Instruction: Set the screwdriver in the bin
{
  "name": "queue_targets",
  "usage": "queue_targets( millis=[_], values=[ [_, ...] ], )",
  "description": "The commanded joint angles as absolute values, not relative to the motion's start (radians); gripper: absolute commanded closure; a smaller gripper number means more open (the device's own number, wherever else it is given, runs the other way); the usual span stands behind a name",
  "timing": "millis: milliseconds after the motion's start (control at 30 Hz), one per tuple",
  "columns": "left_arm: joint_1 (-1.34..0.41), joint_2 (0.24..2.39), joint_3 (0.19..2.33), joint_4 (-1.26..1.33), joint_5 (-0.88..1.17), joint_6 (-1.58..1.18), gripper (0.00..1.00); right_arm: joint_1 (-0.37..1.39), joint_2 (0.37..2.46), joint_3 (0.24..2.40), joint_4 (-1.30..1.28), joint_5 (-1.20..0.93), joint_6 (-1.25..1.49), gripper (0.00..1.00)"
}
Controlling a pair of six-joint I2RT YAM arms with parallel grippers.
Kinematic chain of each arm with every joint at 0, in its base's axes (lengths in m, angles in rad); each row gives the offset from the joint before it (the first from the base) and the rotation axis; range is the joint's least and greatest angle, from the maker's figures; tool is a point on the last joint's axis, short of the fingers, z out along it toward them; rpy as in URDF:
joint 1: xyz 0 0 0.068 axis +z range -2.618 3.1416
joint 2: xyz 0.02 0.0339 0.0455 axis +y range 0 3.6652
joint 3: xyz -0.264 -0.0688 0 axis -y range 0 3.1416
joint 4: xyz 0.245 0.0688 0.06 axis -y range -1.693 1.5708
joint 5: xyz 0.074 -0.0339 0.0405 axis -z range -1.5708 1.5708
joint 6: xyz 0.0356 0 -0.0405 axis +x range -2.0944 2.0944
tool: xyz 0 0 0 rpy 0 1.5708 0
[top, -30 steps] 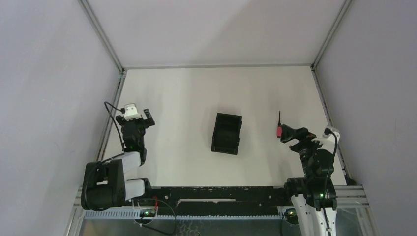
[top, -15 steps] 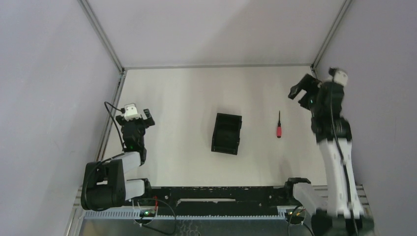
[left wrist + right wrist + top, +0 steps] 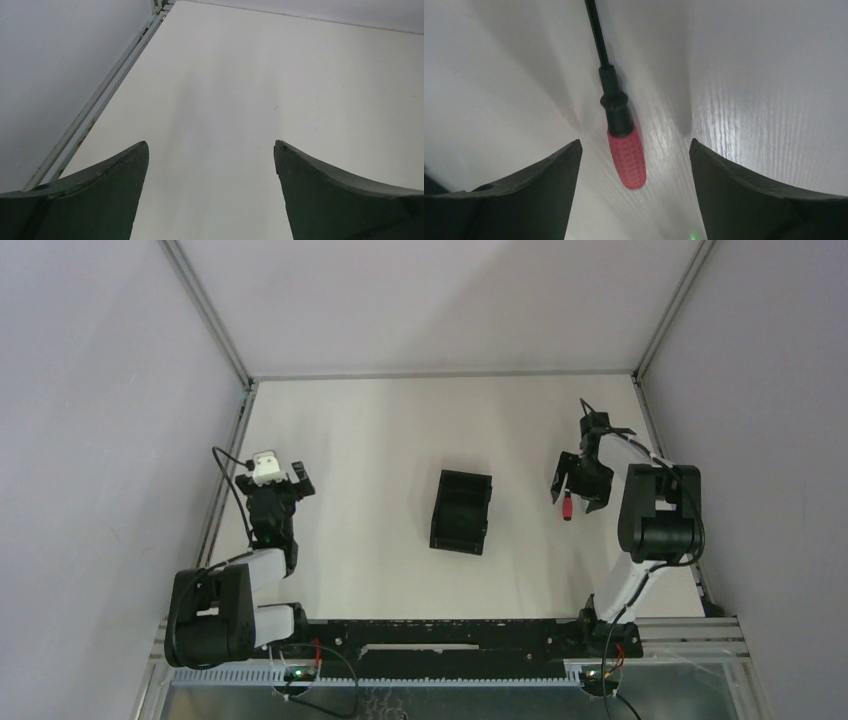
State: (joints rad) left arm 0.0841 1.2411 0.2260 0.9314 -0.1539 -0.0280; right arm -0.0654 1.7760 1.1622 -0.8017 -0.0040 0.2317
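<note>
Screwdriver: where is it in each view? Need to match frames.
Top external: screwdriver right of the bin, its red handle showing just below the right gripper.
Left wrist: not in it.
Right wrist: centre, flat on the table, shaft running to the top edge.
Shared landmark: the right gripper's open fingers either side of it.

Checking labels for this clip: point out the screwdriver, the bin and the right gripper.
screwdriver (image 3: 626,157), right wrist view, on the red handle.
bin (image 3: 458,545), top external view, on its near wall.
right gripper (image 3: 577,492), top external view, midway between its open fingertips.
</note>
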Motion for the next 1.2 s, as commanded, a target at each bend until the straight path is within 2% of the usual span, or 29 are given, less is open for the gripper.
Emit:
queue_targets(
  millis=[0,67,100,167,233,267,467,767,933,1167],
  values=[
    [0.078,1.229,0.237,0.954,-0.158,-0.035,0.0,-0.045,1.86,1.185,-0.756,0.076,0.211,0.19],
    [0.077,1.228,0.237,0.954,-0.157,-0.035,0.0,-0.029,1.893,1.186,-0.754,0.113,0.209,0.29],
    [0.077,1.228,0.237,0.954,-0.158,-0.034,0.0,-0.02,1.903,1.186,-0.754,0.135,0.205,0.38],
    [0.077,1.227,0.236,0.954,-0.157,-0.035,0.0,-0.005,1.906,1.185,-0.753,0.164,0.193,0.6],
    [0.077,1.228,0.237,0.954,-0.157,-0.035,0.0,-0.003,1.886,1.187,-0.755,0.183,0.177,0.97],
    [0.078,1.228,0.237,0.954,-0.157,-0.035,0.0,-0.003,1.869,1.19,-0.761,0.192,0.173,1.0],
    [0.077,1.228,0.238,0.954,-0.157,-0.035,0.0,-0.003,1.732,1.26,-0.935,0.196,0.198,1.0],
    [0.078,1.228,0.236,0.954,-0.157,-0.035,0.0,-0.003,1.576,1.387,-1.271,0.052,0.267,1.0],
    [0.077,1.229,0.237,0.954,-0.158,-0.035,0.0,0.135,1.512,1.404,-1.27,0.011,0.372,1.0],
    [0.077,1.228,0.237,0.954,-0.158,-0.034,0.0,0.523,1.548,1.498,-1.144,-0.005,0.509,1.0]
  ],
)
